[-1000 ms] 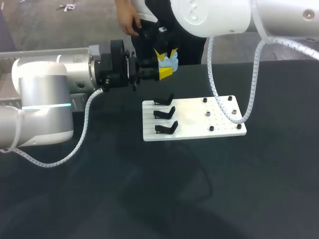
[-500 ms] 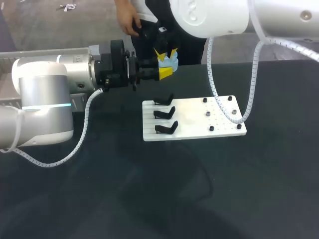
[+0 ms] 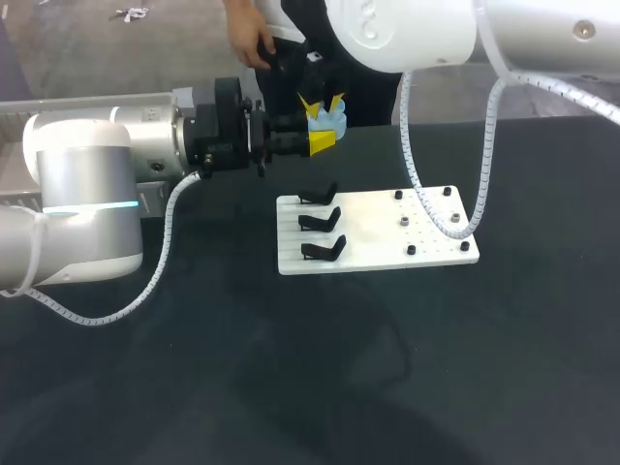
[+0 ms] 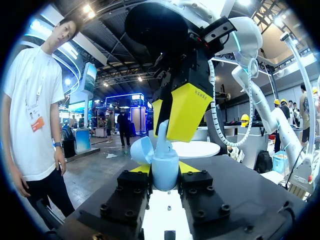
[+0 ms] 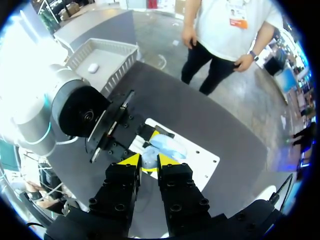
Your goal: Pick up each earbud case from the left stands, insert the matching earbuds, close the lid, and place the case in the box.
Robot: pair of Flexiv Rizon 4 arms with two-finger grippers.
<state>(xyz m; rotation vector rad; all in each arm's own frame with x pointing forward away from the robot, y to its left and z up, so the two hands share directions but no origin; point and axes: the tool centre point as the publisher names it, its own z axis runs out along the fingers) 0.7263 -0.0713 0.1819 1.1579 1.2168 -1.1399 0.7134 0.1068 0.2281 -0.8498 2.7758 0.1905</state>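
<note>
Black tabletop [image 3: 291,387] spreads under two robot arms, with a white board [image 3: 387,237] near its middle carrying three bare black stands [image 3: 320,223] on one side and small dark pegs [image 3: 412,250] on the other. Above the board's far edge, the left gripper [image 3: 320,131] comes in sideways and is clamped on a pale blue earbud case [image 3: 336,121], one yellow tip on each flank of the lower shell, with the case held clear of the table. The case's lid [image 4: 141,150] hangs open to one side. The right gripper [image 3: 323,103] points down just over the open case, its fingers nearly together and pinching what looks like an earbud [image 4: 162,134] by its thin pale stem (the bud end is hidden inside the shell). A white slatted basket [image 5: 125,62], probably the box, sits well apart, beyond the left arm. The case looks light, hard and glossy, so it is likely to slip or twist under a loose pinch. The flat sides of the lower shell seem the sound place to hold, leaving the hinge and lid free. The earbud is tiny and smooth and best held by the stem.
</note>
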